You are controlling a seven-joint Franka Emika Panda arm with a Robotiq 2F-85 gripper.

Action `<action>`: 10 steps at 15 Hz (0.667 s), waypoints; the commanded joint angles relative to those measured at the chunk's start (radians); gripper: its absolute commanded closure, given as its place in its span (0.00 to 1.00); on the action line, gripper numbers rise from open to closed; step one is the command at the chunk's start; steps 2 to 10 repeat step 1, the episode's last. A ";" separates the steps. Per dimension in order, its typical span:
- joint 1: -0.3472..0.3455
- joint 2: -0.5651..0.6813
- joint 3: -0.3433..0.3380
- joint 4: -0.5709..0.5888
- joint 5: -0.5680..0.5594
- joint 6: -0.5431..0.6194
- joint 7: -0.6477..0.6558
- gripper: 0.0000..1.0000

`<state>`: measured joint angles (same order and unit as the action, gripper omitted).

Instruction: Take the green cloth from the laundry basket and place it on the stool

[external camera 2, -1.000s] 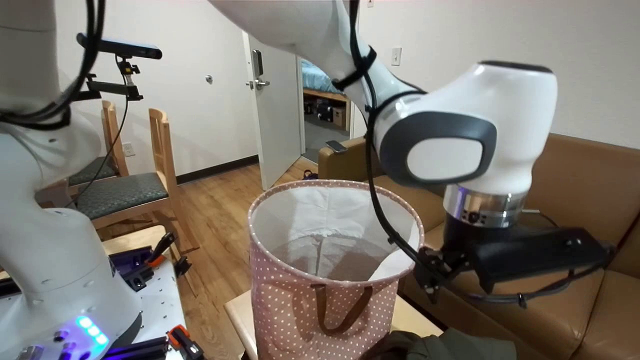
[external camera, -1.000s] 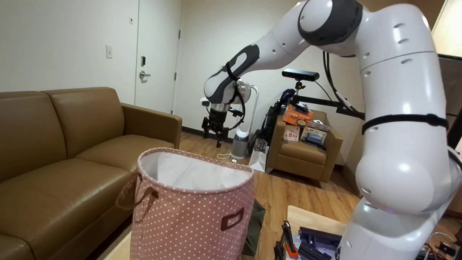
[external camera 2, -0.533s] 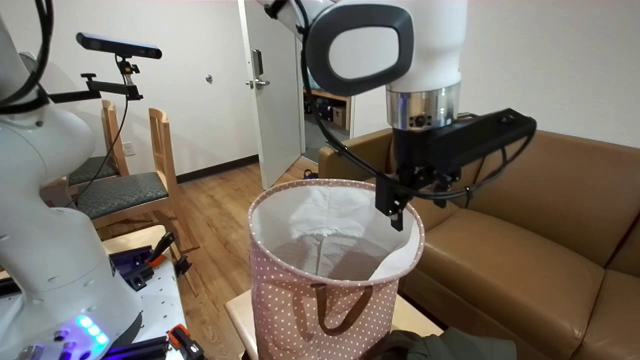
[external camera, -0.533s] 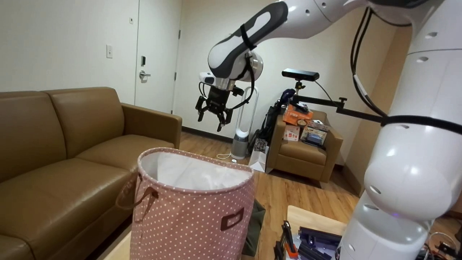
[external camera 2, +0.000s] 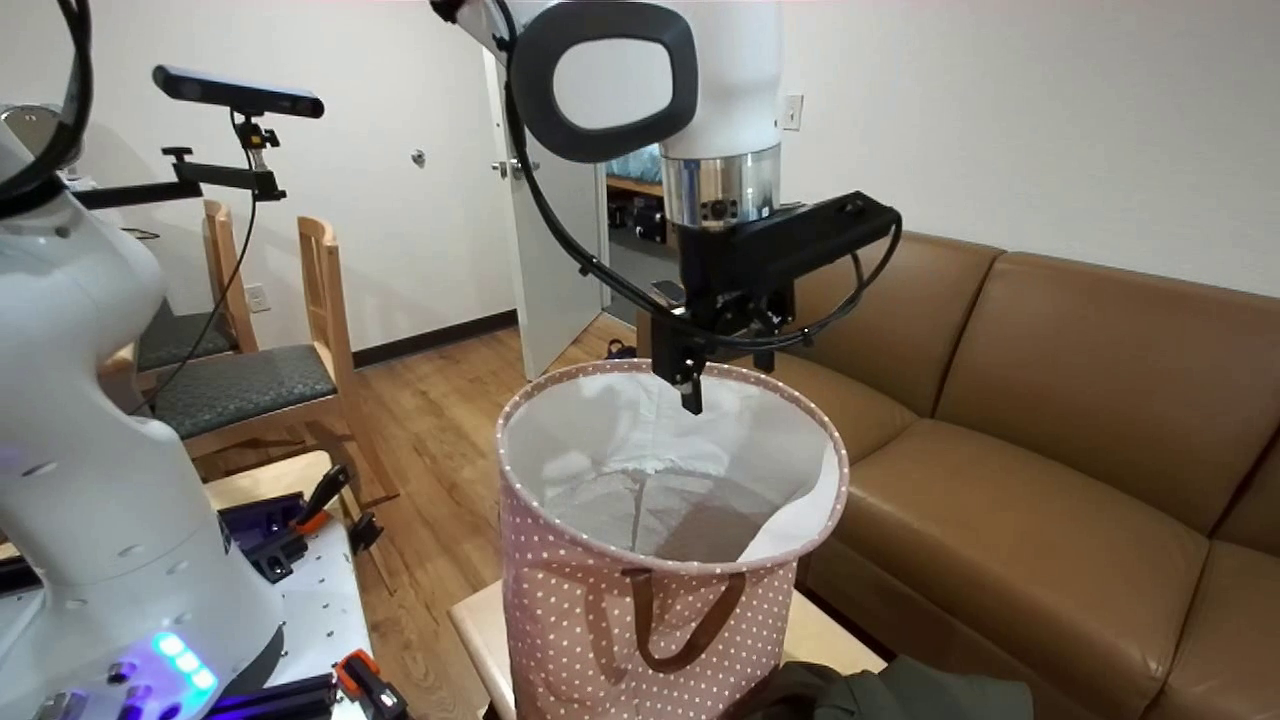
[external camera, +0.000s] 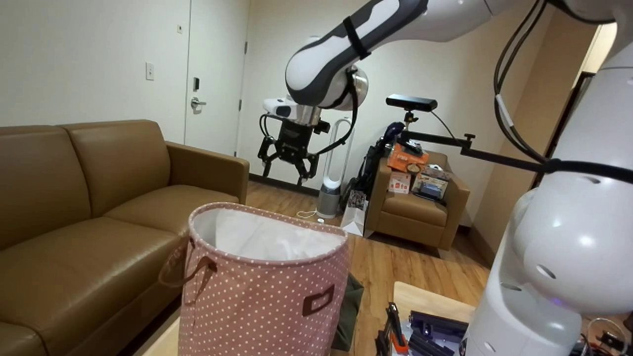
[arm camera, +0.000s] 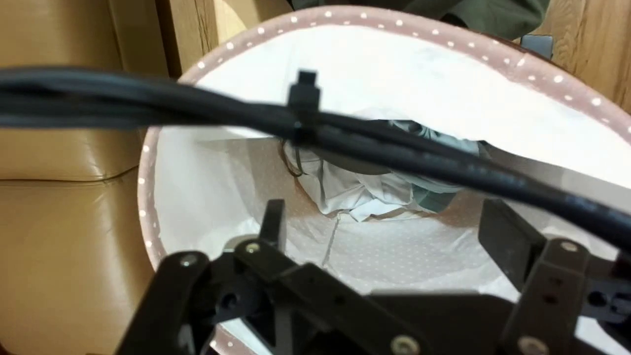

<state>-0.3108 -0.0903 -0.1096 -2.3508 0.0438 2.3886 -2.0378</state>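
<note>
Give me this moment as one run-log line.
tool: open, holding nothing, above laundry basket | dark green cloth: outside basket | pale fabric: inside basket

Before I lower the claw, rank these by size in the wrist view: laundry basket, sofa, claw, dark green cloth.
1. Laundry basket
2. Sofa and claw: unsure, the claw is closer up
3. Dark green cloth, cut off

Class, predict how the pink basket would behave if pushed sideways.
The pink basket would likely flex: its lining looks creased and loose. It may be light for its size, as the pale cloth inside lies low. Standing tall, it could tip.
</note>
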 commanded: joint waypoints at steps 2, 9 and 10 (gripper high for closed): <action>0.047 -0.002 -0.049 0.001 -0.007 -0.002 0.006 0.00; 0.047 -0.002 -0.049 0.001 -0.007 -0.002 0.006 0.00; 0.047 -0.002 -0.049 0.001 -0.007 -0.002 0.006 0.00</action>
